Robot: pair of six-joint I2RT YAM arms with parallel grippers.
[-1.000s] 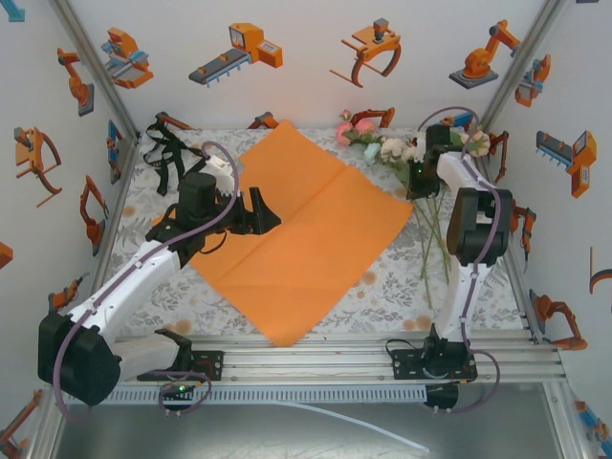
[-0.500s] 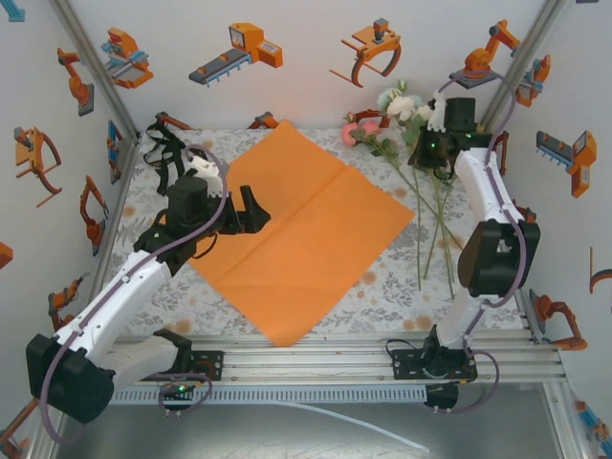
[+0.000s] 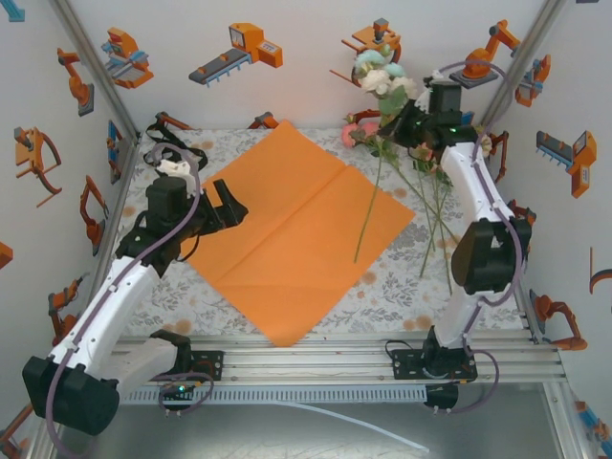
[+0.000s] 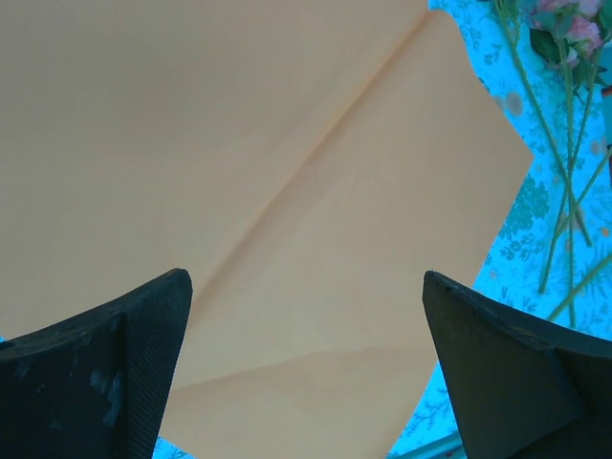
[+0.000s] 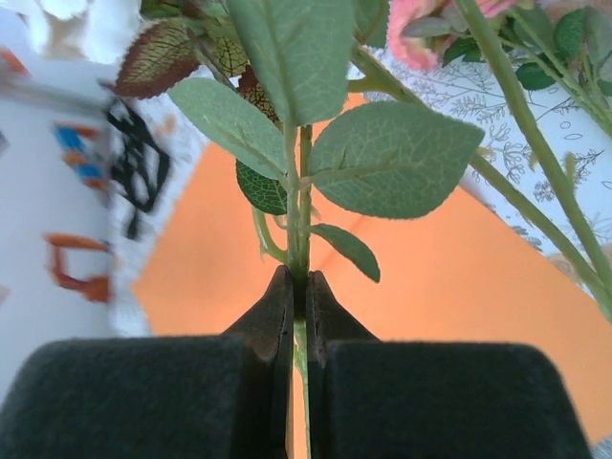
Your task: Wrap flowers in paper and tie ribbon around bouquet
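One stem of the flowers (image 5: pixel 392 158) clamped in right jaws, left jaws spread over paper (image 4: pixel 268 191).

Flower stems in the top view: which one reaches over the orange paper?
The leftmost stem, hanging from the shut right gripper; the other stems are right of the paper.
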